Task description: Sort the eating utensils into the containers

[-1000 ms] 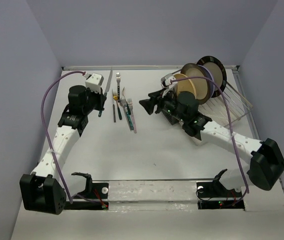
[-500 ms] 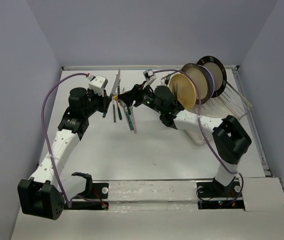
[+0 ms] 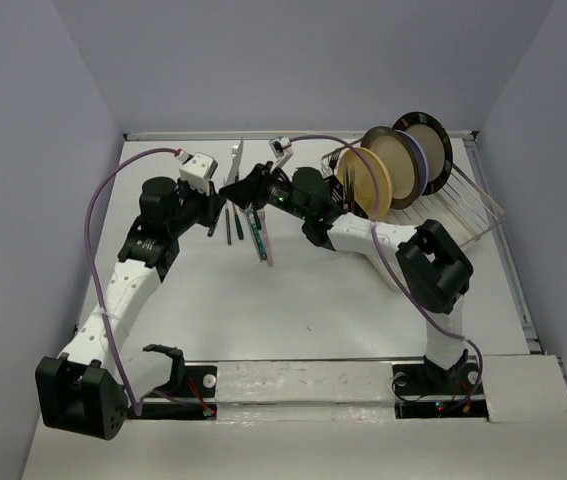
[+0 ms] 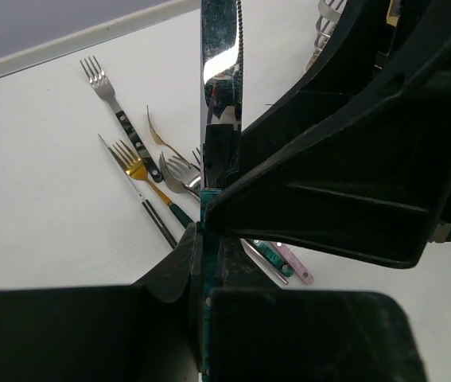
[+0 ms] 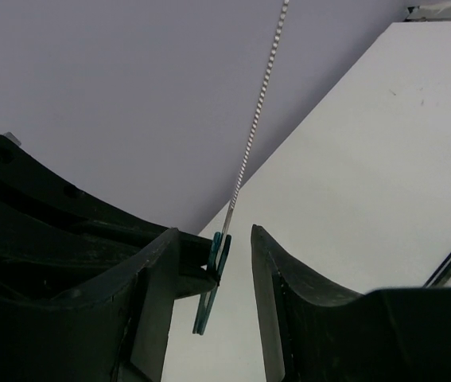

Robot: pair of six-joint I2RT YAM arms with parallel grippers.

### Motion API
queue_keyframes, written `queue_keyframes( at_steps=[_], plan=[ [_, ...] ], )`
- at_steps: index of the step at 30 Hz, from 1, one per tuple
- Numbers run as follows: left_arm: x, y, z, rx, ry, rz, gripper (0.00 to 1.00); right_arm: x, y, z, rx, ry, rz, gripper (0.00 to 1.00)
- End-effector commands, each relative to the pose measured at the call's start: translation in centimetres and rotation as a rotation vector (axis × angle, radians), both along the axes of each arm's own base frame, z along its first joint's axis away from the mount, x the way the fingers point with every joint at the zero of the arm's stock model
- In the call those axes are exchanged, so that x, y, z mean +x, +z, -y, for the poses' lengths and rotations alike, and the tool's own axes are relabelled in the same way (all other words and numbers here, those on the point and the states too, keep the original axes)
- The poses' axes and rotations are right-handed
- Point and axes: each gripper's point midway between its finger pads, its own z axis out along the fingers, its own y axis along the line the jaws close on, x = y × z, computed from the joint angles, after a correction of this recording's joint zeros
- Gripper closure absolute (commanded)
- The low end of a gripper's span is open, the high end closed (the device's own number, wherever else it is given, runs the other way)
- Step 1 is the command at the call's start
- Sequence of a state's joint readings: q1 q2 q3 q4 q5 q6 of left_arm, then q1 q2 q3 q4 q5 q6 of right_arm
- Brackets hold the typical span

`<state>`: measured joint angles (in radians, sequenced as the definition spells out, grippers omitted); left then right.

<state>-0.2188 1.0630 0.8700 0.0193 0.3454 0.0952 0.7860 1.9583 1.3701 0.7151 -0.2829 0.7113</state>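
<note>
Green-handled knife (image 4: pixel 221 87) stands clamped in the left hand (image 4: pixel 208 270), the right hand (image 5: pixel 215 248) gaping around it.

One serrated knife (image 4: pixel 221 72) hangs between two grippers, your left gripper (image 4: pixel 206 274) and your right gripper (image 5: pixel 213 270). Beyond it, at the far left of the table (image 3: pixel 313 300), you can count three fork heads outright: one silver fork (image 4: pixel 107 91), one gold fork (image 4: pixel 126 155) and a second silver fork (image 4: pixel 176 171). A fourth is half hidden by the blade. One dark slim piece (image 4: pixel 155 221) lies with them, plus two handles, one green handle (image 4: pixel 266 253) and one pinkish handle (image 4: pixel 298 273). At the far right, one wire rack (image 3: pixel 463 215) holds four plates (image 3: pixel 363 180).
</note>
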Motion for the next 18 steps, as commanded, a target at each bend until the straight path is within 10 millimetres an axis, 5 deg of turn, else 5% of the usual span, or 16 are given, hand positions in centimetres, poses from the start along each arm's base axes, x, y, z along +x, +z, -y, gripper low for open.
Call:
queue_keyframes(
  at_steps=[1,4,9,13,14,15,17,18],
  plan=[
    [0.0,2.3,0.8,-0.036,-0.029,0.081,1.00,-0.6,3.8,-1.6,0.098,0.049,0.047,0.55],
    [-0.1,2.6,1.1,-0.042,-0.040,0.086,1.00,-0.2,3.4,-2.0,0.098,0.050,0.026,0.64],
    [-0.2,2.4,1.4,-0.044,-0.056,0.085,1.00,-0.1,3.5,-2.6,0.104,0.070,0.033,1.00],
    [-0.1,2.3,1.2,-0.030,-0.051,0.091,1.00,-0.3,3.8,-1.9,0.067,0.047,0.097,1.00],
    [-0.1,2.2,1.3,-0.026,-0.057,0.094,0.94,-0.2,4.2,-1.5,0.056,0.028,0.120,1.00],
    [-0.2,2.1,1.4,-0.023,-0.066,0.091,0.73,-0.3,4.4,-0.9,0.020,0.006,0.160,1.00],
    [-0.3,1.7,1.4,-0.021,-0.072,0.087,0.50,-0.3,4.7,0.0,-0.012,-0.027,0.195,1.00],
    [-0.4,1.8,1.5,-0.022,-0.077,0.090,0.19,-0.4,5.2,0.9,-0.039,-0.060,0.233,1.00]
  ],
)
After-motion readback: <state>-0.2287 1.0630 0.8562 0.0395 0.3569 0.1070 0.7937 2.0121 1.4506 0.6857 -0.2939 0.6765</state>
